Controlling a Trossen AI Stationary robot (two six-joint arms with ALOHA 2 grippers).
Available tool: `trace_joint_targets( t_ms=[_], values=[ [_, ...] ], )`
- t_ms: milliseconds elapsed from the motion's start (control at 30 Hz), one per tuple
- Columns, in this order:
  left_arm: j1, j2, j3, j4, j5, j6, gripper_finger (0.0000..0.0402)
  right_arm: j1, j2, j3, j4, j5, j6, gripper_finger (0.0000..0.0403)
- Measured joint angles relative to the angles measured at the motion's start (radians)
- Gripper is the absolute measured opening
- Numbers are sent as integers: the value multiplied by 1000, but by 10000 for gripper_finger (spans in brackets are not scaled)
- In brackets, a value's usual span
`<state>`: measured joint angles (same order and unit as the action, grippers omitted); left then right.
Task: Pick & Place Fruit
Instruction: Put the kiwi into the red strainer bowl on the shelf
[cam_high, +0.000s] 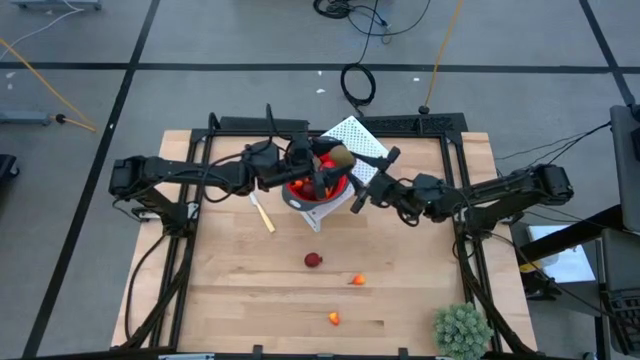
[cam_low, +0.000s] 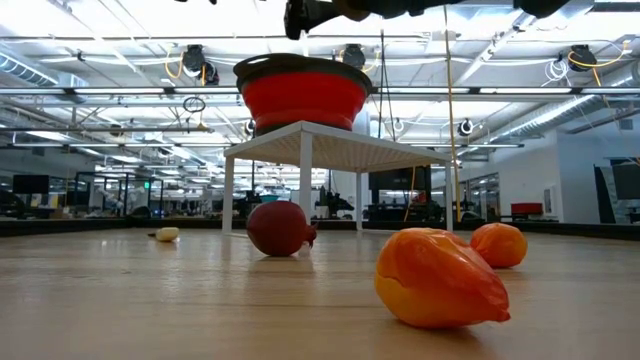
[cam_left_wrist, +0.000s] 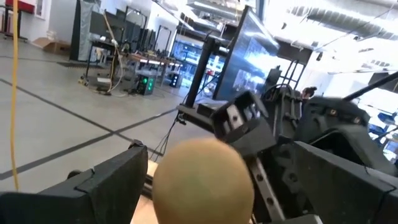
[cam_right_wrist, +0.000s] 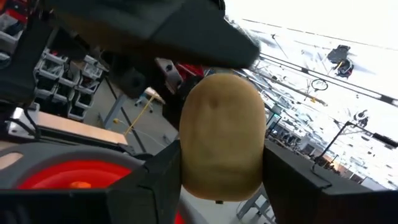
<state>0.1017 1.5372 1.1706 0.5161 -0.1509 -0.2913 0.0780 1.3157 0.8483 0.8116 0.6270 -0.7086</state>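
Seen from above: pale wooden table; round red bowl on a white stand, both dark grippers crowding over it, left, right. Olive-brown oval fruit above the rim. Dark red ball, two orange bits nearby; cream-handled knife; spiky green ball.

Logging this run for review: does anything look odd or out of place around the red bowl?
Yes. Above the red bowl on its white stand, the right gripper clamps an olive-brown oval fruit, and the left gripper crowds that same piece. Two grippers at one small fruit looks odd, perhaps a handover.
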Motion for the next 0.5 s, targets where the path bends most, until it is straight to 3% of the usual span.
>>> trace_joint_targets(
  t_ms=[300, 500],
  values=[
    [26, 1, 0, -13, 0, -10, 383, -7, 9, 9, -1, 5, -33, 183],
    [35, 1, 0, -14, 2, -42, 305, -7, 9, 9, 0, 5, -33, 196]
  ],
)
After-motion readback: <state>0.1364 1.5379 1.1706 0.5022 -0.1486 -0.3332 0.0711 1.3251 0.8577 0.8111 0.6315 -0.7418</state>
